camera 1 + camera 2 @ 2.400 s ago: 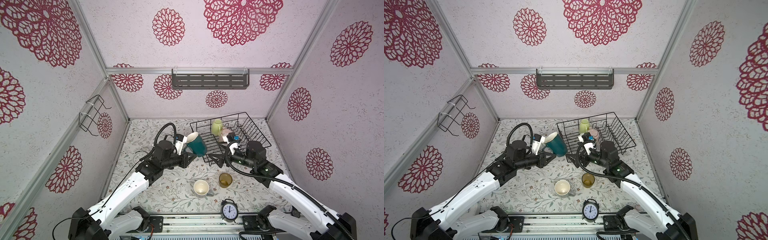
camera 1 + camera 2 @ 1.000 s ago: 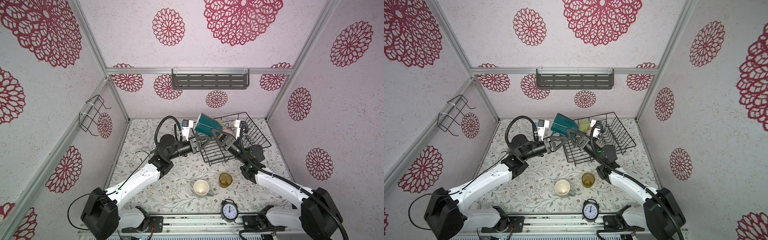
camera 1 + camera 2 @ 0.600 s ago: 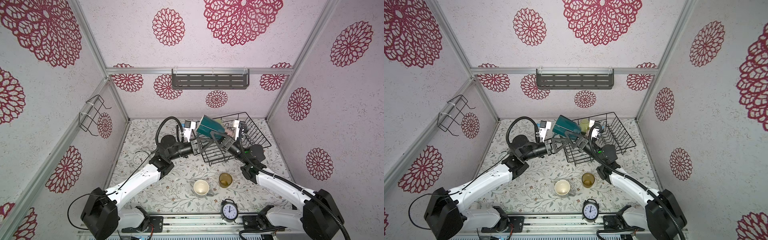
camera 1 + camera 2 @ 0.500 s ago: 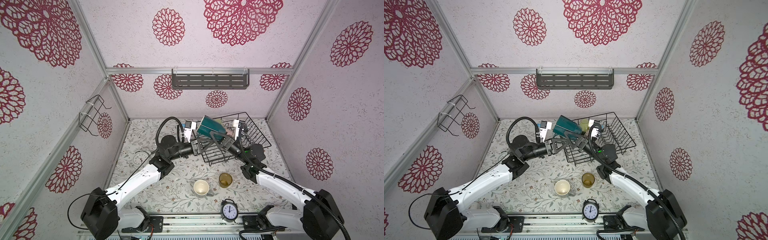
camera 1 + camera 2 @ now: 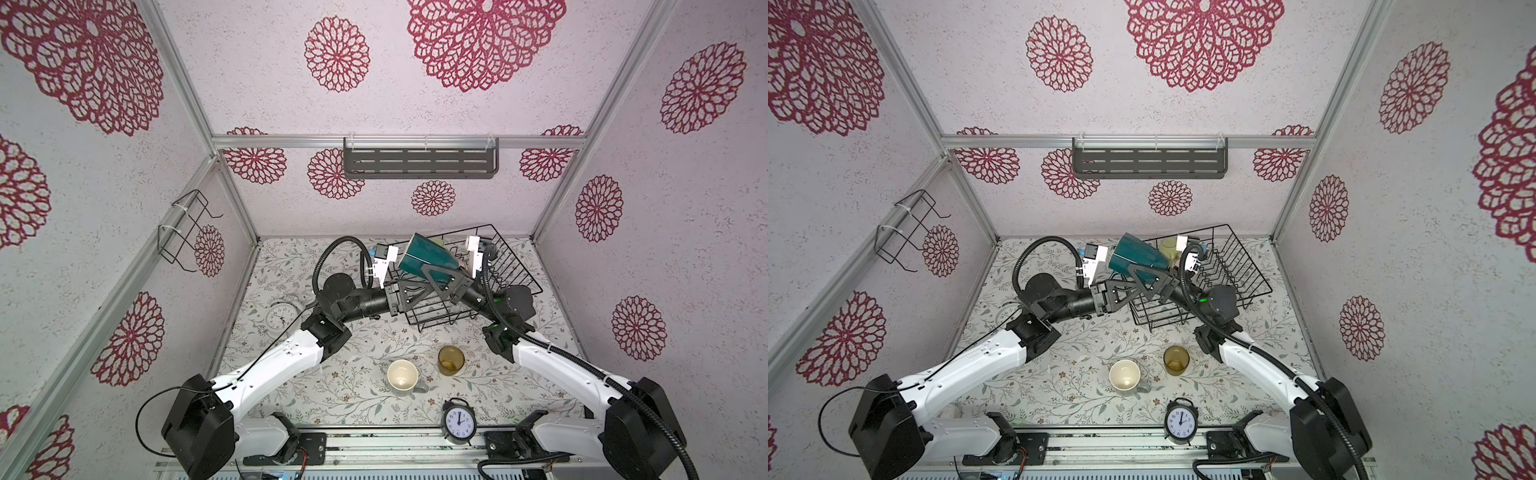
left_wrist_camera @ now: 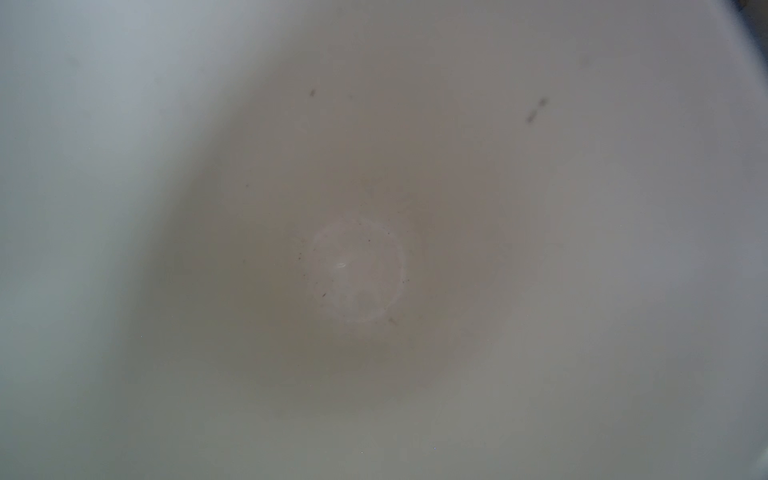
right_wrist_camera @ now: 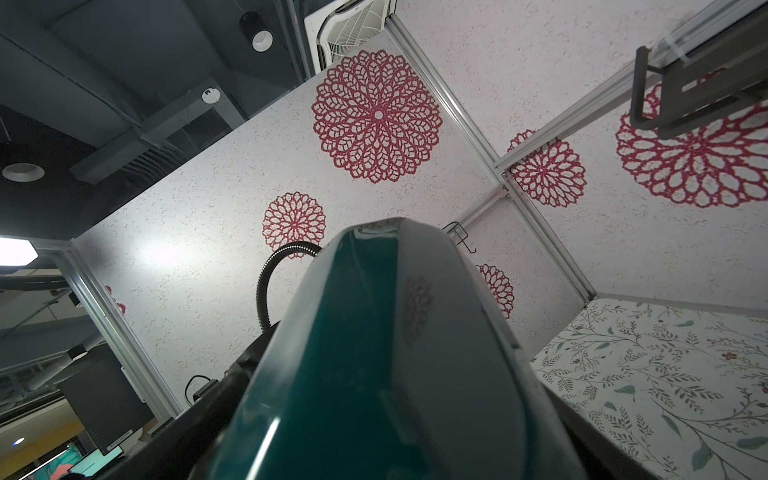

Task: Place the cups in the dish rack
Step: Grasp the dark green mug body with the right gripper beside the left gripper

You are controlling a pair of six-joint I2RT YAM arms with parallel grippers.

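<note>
The dark teal mug [image 5: 428, 257] hung tilted in mid-air just below the centre of both top views, over the near left corner of the dish rack [image 5: 515, 270], which sat at centre right on the floral tabletop [image 5: 332, 386]. The left gripper [image 5: 417, 279] was clamped on the mug's handle, and its wrist camera looked straight into the mug's pale inside [image 6: 353, 270]. The right gripper [image 5: 438, 274], reaching in from the right, had its jaws spread wide around the mug's body. The right wrist view, filled by the teal side [image 7: 374, 353], did not settle whether they touched it. A yellow-green mug [image 5: 1169, 247] stood inside the rack behind the teal one. Lower in the frame, outside the rack, a grey mug with cream inside [image 5: 402, 374] and an amber glass tumbler [image 5: 451, 360] stood side by side on the tabletop. A black alarm clock [image 5: 458, 423] stood below them and a white clock [image 5: 279, 318] lay at centre left.
</note>
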